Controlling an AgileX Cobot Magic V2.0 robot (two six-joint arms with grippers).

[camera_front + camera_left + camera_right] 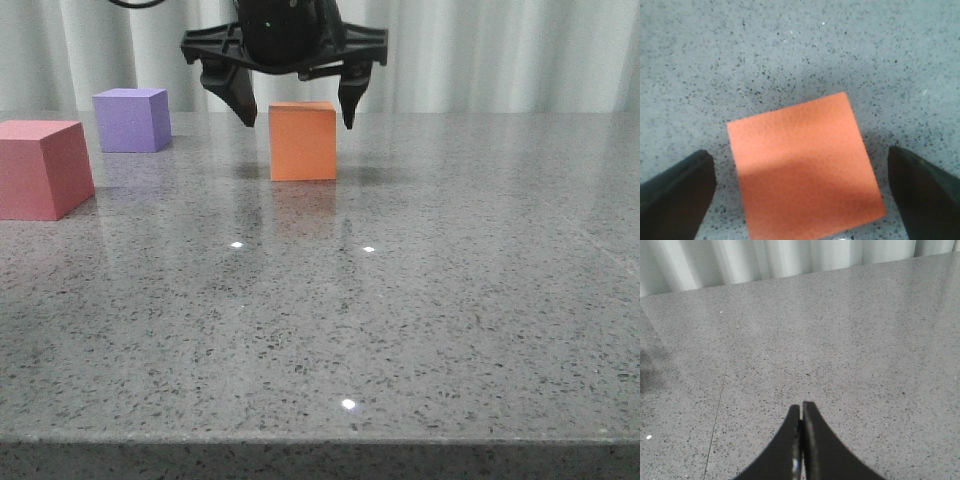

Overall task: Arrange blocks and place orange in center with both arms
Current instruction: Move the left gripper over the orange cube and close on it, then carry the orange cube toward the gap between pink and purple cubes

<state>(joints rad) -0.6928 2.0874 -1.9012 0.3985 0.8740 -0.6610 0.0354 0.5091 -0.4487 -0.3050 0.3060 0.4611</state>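
Observation:
The orange cube [302, 140] stands on the grey speckled table [400, 300], near the middle at the back. My left gripper [297, 112] hangs open just above it, one finger on each side of the cube's top, not touching it. In the left wrist view the orange cube [802, 165] lies between the spread fingers [675, 195]. The purple cube [132, 119] stands at the back left. The pinkish-red cube [40, 168] stands at the far left, nearer. My right gripper [801, 407] is shut and empty over bare table; it is out of the front view.
A pale curtain [500, 50] hangs behind the table's far edge. The table's front edge [320, 440] runs along the bottom of the front view.

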